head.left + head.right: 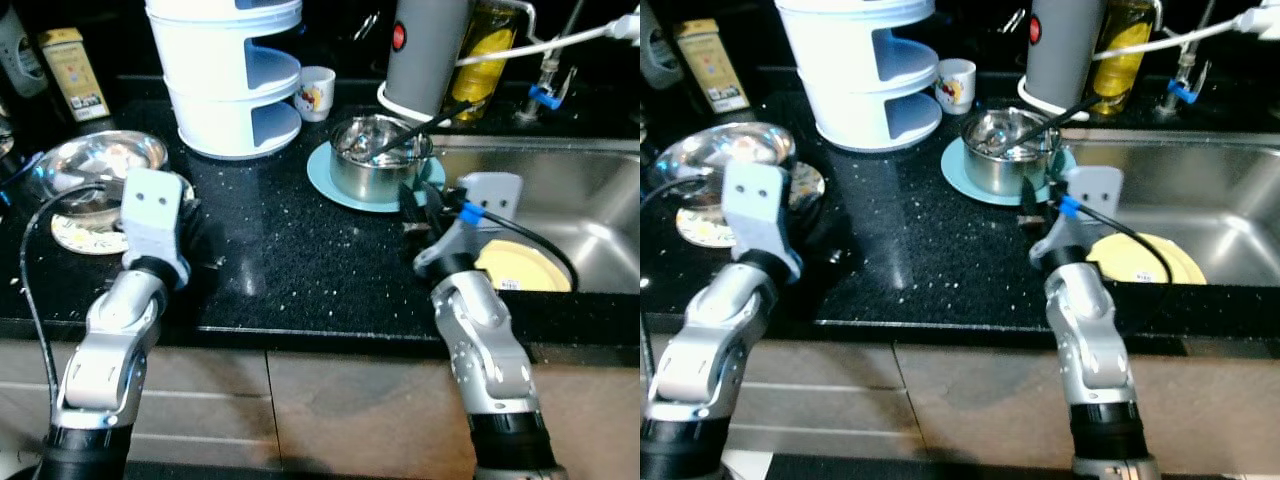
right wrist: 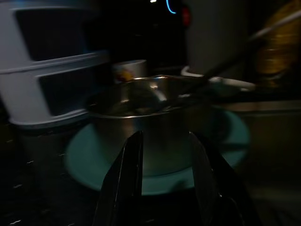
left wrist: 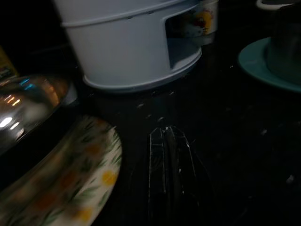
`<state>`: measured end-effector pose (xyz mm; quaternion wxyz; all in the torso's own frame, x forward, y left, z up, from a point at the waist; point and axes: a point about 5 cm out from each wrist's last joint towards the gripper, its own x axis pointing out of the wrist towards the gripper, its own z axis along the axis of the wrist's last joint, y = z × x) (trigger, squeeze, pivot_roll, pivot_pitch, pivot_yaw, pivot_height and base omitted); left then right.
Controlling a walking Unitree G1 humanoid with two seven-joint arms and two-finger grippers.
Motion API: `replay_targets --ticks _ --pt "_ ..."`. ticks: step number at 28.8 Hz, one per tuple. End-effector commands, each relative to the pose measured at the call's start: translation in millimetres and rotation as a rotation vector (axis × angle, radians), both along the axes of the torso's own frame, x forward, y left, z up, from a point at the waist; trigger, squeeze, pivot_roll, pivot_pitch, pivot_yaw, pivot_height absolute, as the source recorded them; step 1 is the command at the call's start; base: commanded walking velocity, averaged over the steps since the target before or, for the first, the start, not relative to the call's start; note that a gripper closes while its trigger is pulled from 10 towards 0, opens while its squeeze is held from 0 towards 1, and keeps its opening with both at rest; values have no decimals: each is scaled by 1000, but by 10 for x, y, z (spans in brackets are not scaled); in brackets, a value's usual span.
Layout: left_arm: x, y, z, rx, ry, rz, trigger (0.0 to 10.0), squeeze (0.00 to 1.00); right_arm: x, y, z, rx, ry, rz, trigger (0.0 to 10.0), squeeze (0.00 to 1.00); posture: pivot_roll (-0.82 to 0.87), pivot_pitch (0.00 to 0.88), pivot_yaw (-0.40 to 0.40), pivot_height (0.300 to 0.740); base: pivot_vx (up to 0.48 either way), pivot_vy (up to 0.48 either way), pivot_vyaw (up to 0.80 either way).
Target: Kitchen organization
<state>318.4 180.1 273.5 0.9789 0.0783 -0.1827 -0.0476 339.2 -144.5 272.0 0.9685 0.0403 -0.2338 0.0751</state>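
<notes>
The steel pot stands on a teal plate at the far middle of the black table, left of the sink. The right gripper, jaws narrowly apart and empty, points at its near wall. The left gripper, jaws closed together, is in the air beside a flowered plate. I judge the pot stiff, smooth and slippery, rather light; taking its rim seems safest

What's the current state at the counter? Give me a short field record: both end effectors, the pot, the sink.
left end effector: fingers together, low over the black countertop, beside the floral plate
right end effector: open, pointed at the steel pot, not touching it
steel pot: upright on the teal plate, dark utensil handle sticking out
sink: yellow plate inside
behind: white tiered rack, small cup
</notes>
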Motion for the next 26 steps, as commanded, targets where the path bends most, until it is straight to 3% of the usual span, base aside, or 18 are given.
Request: replay_targets --ticks 1,26 --pt "-9 -14 -32 2 14 -11 10000 0 -5 -61 -31 5 11 -19 10000 0 34 224 4 740 296 0 0" --pt "-44 -99 -21 -21 7 -50 10000 0 -15 -38 -20 -5 8 2 10000 0 33 206 4 740 12 0 0"
